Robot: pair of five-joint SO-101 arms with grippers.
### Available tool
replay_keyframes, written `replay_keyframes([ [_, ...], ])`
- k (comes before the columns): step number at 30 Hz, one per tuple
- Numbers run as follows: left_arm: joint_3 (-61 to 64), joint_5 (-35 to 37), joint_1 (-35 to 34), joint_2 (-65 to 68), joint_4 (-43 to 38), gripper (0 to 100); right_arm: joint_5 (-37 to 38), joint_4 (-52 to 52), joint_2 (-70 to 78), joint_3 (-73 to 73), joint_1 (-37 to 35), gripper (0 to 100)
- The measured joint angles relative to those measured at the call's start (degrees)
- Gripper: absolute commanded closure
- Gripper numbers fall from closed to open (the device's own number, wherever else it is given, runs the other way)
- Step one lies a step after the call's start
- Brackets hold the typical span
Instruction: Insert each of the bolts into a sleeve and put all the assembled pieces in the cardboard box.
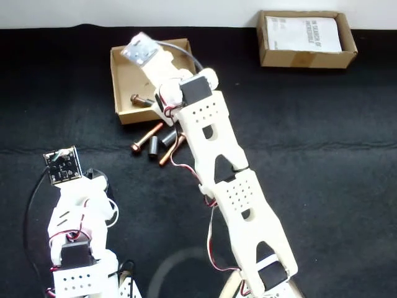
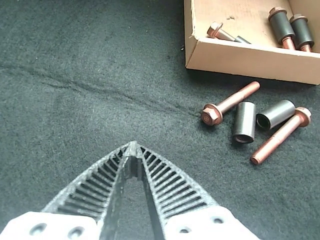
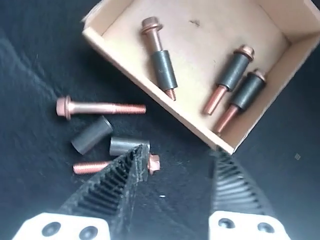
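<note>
**Work surface.** A black felt-like cloth point(image 1: 310, 155) covers the table.

**Receiving container.** An open, shallow brown cardboard box point(image 3: 200, 45) sits at the far left of the cloth. It holds three assembled pieces, each a copper-coloured flanged bolt inside a dark grey cylindrical sleeve. One piece lies alone point(image 3: 162, 65). The other two lie side by side point(image 3: 232, 75) point(image 3: 246, 94) near one corner.

**Loose parts.** Four parts lie on the cloth just outside the box's near wall:
- a first copper-coloured bolt point(image 2: 232, 102), bare, close to the wall;
- a first dark grey metal sleeve point(image 2: 244, 122), empty, just beside that bolt;
- a second dark grey sleeve point(image 2: 275, 115), empty, lying next to the first sleeve;
- a second copper-coloured bolt point(image 2: 280, 135), bare, just beside the second sleeve (whether they touch cannot be told).

**Right arm.** The white right arm point(image 1: 217, 136) extends across the cloth, with its wrist over the box. The right gripper point(image 3: 180, 150) has its ribbed black fingers point(image 3: 127, 175) partly open and holds nothing. In the right wrist view, one fingertip overlaps the second sleeve and the second bolt. Contact cannot be confirmed.

**Left arm.** The white left arm point(image 1: 77, 217) stands at the near left, well apart from the box. The left gripper point(image 2: 132, 147) has its fingertips pressed together with nothing between them, above bare cloth and apart from the loose parts.

**Other items.** A second brown cardboard box point(image 1: 304, 59) at the far right holds a white printed sheet point(image 1: 304, 34).
</note>
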Motion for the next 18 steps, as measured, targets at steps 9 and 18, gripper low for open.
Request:
replay_keyframes([
  [9, 0.0, 0.0, 0.0, 0.0, 0.0, 99, 16.8, 0.0, 0.1, 13.7, -0.9, 78.9],
  [18, 0.0, 0.0, 0.0, 0.0, 0.0, 99, 23.9, 0.0, 0.1, 21.9, -2.4, 78.9],
])
